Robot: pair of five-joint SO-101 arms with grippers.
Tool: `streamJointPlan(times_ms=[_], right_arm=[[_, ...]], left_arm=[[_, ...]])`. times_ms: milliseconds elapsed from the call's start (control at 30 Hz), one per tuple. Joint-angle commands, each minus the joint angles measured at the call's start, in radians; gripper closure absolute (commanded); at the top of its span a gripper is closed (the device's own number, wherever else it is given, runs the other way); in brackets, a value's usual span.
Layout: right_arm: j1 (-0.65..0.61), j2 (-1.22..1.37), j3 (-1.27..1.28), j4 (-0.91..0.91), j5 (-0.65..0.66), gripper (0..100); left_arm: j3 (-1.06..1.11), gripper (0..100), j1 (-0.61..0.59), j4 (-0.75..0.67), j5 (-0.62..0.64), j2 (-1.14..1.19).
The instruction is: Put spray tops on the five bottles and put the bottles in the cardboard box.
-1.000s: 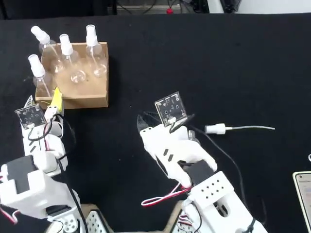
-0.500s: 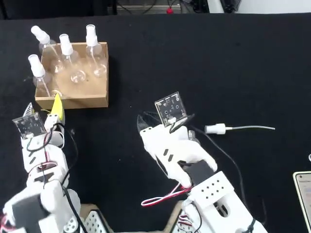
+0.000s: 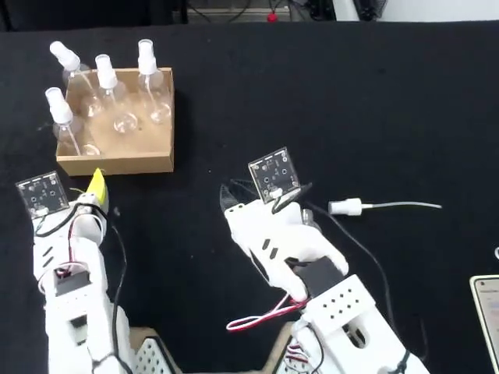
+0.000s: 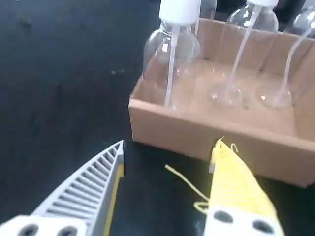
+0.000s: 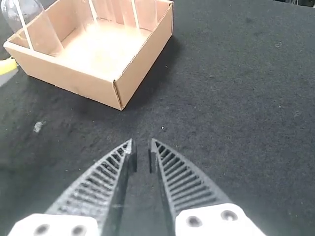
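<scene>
The cardboard box (image 3: 117, 162) stands at the far left of the black table and holds several clear bottles with white spray tops, one of them (image 3: 61, 117) in the corner nearest my left arm. My left gripper (image 3: 82, 185) hangs open and empty just in front of the box; in the left wrist view the left gripper (image 4: 170, 143) faces the box wall (image 4: 206, 135) and that bottle (image 4: 172, 46). A loose spray top (image 3: 347, 206) with a long tube lies right of centre. My right gripper (image 3: 230, 196) is shut and empty at mid-table, right gripper (image 5: 141, 143) pointing toward the box (image 5: 123, 73).
A flat light device (image 3: 487, 312) lies at the table's right edge. Cables trail from the right arm (image 3: 312, 265) over the cloth. Black cloth stretches between the box and the loose spray top.
My left arm has drawn back from the box toward the table's front edge, its gripper open and empty. The right arm has stayed still.
</scene>
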Motion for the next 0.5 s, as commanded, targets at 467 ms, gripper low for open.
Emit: streamJointPlan(times_ms=[467], right_arm=[[-0.005,0.004,0.018,-0.028,0.014,95.3]], left_arm=[[-0.042,73,0.065,0.921,-0.173,-0.675]])
